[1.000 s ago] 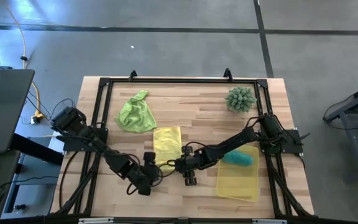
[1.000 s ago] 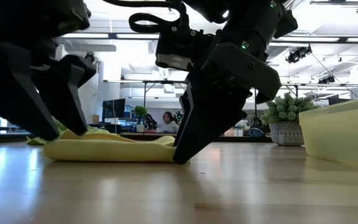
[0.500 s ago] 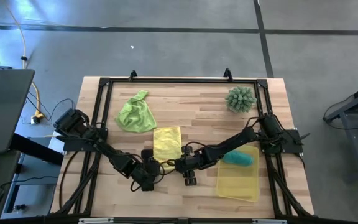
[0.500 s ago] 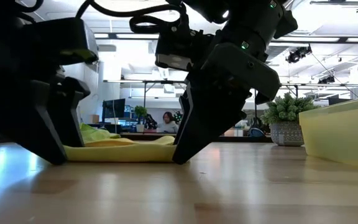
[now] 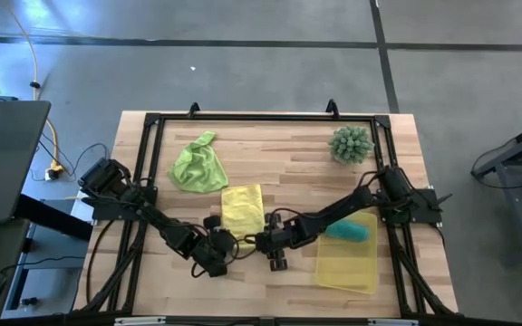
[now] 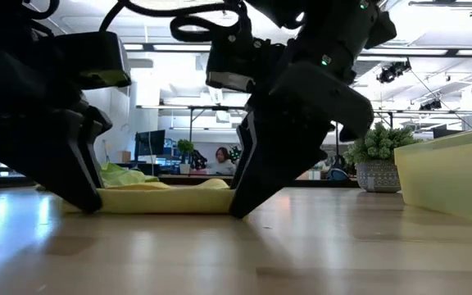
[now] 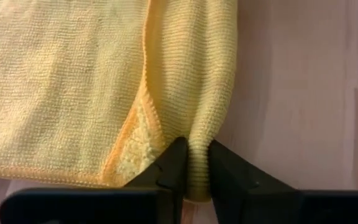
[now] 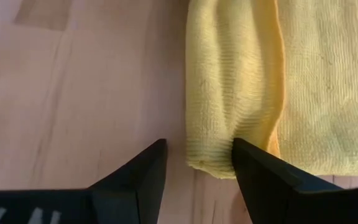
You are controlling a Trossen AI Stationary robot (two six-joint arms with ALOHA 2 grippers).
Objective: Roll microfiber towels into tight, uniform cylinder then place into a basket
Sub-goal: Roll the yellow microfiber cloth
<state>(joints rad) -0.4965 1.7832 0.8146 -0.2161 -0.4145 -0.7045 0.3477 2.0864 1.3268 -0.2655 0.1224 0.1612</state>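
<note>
Yellow towel (image 5: 243,205) lies flat on the table (image 5: 279,163). Left gripper (image 7: 193,163) pinches its rolled edge. Right gripper (image 8: 197,163) stands open astride that edge.

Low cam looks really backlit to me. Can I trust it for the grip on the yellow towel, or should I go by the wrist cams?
Low view: bright room lights behind, both arms near-black silhouettes, grip detail lost. Left wrist view: evenly lit, sharp weave, left gripper pinching the yellow towel's rolled edge. Right wrist view: equally clear, right gripper open at the roll's end. High view: even light, but too small for finger detail.
</note>
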